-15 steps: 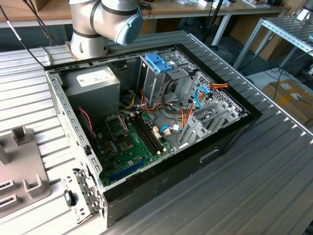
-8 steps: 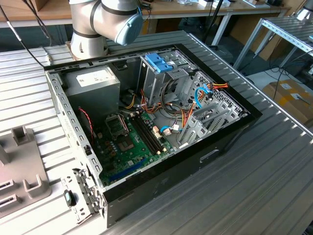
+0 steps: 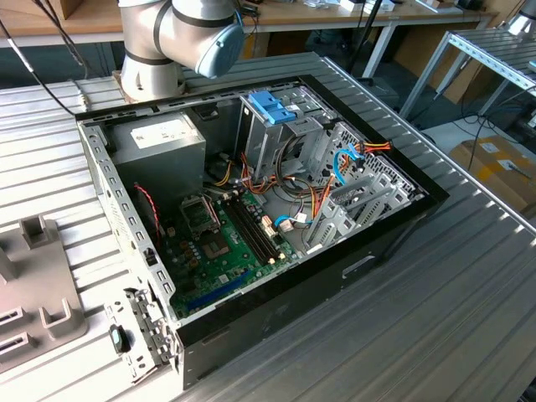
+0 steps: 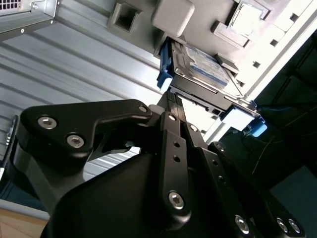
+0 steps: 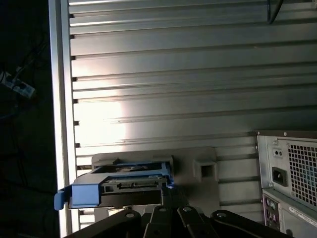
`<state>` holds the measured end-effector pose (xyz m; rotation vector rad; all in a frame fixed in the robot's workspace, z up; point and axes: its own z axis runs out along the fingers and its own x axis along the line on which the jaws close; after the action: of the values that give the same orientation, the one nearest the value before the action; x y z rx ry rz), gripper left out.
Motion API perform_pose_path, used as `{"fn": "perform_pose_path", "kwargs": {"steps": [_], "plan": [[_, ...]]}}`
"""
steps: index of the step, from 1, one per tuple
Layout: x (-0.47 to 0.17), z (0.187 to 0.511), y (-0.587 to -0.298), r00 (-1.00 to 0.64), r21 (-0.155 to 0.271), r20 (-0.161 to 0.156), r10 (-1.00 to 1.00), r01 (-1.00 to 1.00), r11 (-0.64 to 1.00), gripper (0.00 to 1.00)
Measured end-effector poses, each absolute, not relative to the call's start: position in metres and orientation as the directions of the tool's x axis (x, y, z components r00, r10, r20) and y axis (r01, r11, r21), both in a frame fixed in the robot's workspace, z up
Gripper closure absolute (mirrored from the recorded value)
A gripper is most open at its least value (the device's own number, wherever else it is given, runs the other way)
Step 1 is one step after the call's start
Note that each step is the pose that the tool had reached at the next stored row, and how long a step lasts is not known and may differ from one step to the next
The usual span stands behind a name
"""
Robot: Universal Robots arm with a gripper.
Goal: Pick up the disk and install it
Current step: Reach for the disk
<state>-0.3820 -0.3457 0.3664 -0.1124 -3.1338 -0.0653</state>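
— Disk (image 4: 203,68): where does it lie?
— In a blue carrier (image 5: 85,194), on a grey holder (image 5: 198,166) that rests on the ribbed table (image 5: 173,74), near the back of the computer case (image 5: 290,173).
— And the claw (image 4: 172,96)?
— Pressed together, as the second wrist view shows it. Whether its tips nip anything, I cannot tell.

The tool (image 4: 171,97) hides one edge of the disk (image 4: 202,69).
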Motion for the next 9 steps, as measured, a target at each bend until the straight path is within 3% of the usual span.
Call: {"fn": "perform_pose_path", "kwargs": {"steps": [9], "plan": [[-0.406,0.361,-0.345,-0.997,0.041,0.007,0.071,0.072,0.997,0.89]]}}
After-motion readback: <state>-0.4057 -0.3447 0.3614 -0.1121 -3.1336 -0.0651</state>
